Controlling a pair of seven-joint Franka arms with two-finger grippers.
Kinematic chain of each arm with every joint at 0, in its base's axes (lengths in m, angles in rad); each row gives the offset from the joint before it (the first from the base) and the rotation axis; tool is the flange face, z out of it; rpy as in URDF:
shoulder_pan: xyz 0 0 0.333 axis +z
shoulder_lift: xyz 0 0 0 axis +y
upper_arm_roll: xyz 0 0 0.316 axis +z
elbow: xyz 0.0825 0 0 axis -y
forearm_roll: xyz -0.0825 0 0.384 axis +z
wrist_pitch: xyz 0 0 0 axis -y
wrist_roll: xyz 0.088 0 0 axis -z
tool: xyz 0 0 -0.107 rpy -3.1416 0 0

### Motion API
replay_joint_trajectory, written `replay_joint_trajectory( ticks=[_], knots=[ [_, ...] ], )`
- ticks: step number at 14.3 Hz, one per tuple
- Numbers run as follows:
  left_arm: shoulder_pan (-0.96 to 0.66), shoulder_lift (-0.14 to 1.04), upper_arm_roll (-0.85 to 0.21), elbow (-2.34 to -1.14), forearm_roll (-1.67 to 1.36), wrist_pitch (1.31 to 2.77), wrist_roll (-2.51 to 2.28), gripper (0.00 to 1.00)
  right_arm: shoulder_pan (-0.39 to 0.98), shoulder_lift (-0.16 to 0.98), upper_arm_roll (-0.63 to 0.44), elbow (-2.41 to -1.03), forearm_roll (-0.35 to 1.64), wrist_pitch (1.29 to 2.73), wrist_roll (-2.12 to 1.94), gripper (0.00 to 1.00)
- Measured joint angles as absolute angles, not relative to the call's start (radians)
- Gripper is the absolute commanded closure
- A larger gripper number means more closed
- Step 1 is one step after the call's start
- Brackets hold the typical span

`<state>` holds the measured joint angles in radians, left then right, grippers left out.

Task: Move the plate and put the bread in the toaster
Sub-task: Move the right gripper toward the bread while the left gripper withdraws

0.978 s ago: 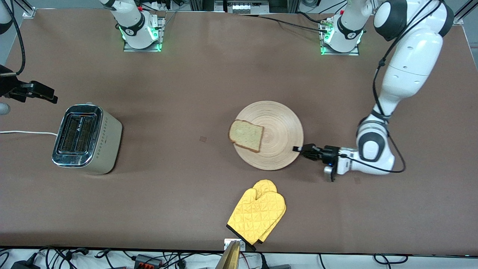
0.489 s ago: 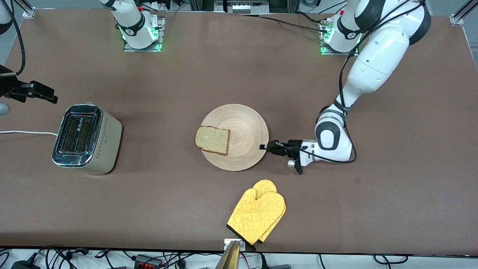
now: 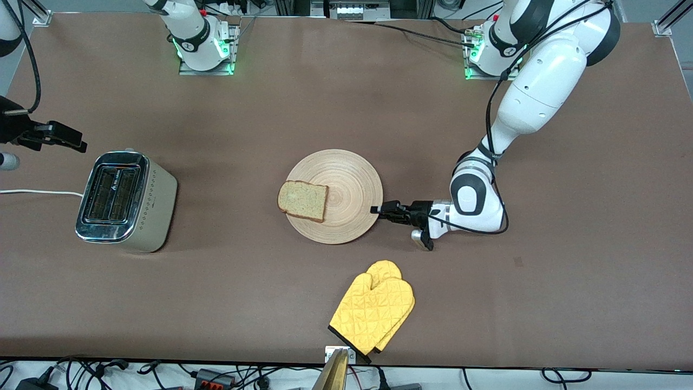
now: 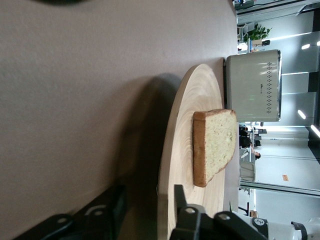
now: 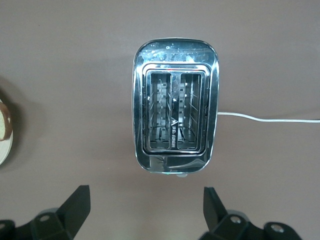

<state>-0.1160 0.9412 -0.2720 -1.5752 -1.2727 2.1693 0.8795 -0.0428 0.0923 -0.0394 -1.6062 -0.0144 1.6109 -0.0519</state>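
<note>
Wooden plate's [image 4: 185, 150] rim inside loose left hand [image 4: 150, 194], wrist view only, right hand [image 5: 147, 202] spread over toaster [image 5: 175, 120].

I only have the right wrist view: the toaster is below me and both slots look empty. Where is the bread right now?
Observer: The bread lies flat on the wooden plate, on the part toward the toaster.
Operator: My right gripper is open near the toaster. Is the left one holding the plate?
Observer: No. The left gripper has the plate's rim between its fingers, but they are apart.
Operator: Anything else on the table?
Observer: A yellow oven mitt lies nearer to the front camera than the plate, apart from it.
</note>
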Motion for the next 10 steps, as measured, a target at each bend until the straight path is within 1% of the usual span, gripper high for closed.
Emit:
replay_joint_trajectory(
  ticks=[1, 3, 5, 7, 8, 10],
  knots=[
    [-0.1, 0.933, -0.268, -1.573, -1.273, 2.148, 0.879, 0.0, -0.043, 0.101, -0.039, -1.607, -0.015, 1.611, -0.052, 0.0],
    [-0.058, 0.914, -0.235, -1.562, -1.209, 2.043, 0.882, 0.0, -0.043, 0.124, -0.039, -1.607, -0.016, 1.612, -0.052, 0.0],
    [0.002, 0.893, -0.197, -1.523, -1.035, 1.919, 0.873, 0.0, -0.039, 0.139, -0.036, -1.607, -0.014, 1.612, -0.052, 0.0],
    [0.066, 0.876, -0.191, -1.48, -0.844, 1.834, 0.86, 0.0, -0.016, 0.143, -0.026, -1.607, 0.01, 1.612, -0.051, 0.0],
    [0.085, 0.867, -0.19, -1.461, -0.768, 1.804, 0.851, 0.0, 0.003, 0.148, -0.023, -1.607, 0.041, 1.613, -0.036, 0.0],
    [0.101, 0.84, -0.188, -1.425, -0.6, 1.752, 0.817, 0.0, 0.03, 0.182, -0.018, -1.61, 0.171, 1.64, 0.065, 0.0]
  ],
)
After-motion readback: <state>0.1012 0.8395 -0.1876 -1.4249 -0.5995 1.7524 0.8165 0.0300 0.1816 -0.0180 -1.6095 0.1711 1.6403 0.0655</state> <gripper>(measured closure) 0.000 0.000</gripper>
